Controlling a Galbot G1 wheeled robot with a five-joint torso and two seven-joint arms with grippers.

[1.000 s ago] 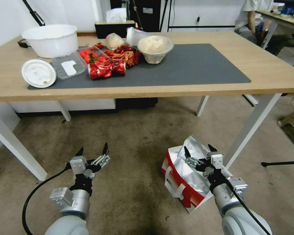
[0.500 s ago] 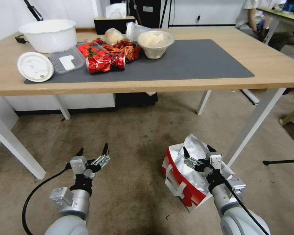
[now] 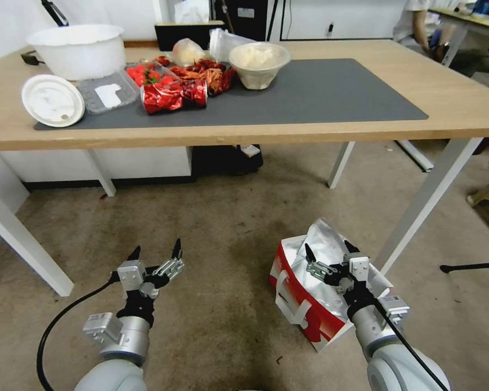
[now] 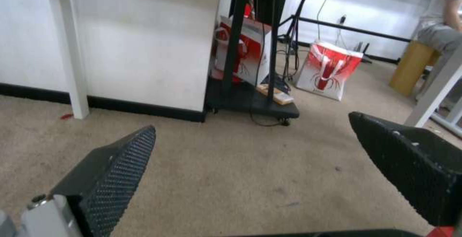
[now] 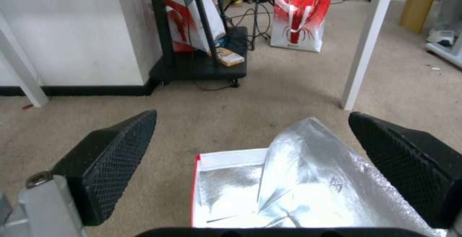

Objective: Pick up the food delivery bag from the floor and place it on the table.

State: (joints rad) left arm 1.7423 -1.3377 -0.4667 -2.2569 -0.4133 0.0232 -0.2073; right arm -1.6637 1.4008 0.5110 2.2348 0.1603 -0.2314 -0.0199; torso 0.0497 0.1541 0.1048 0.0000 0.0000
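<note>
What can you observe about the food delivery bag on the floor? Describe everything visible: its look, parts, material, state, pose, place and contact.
The food delivery bag is boxy, red and white outside, apparently paper, with white strap handles on its side and crinkled silver foil lining. Its top is open, with a foil flap sticking up. It stands slightly tilted on the stained carpet floor, near a white leg of the table. The right gripper hangs open just above its mouth, apparently without touching it.
</note>
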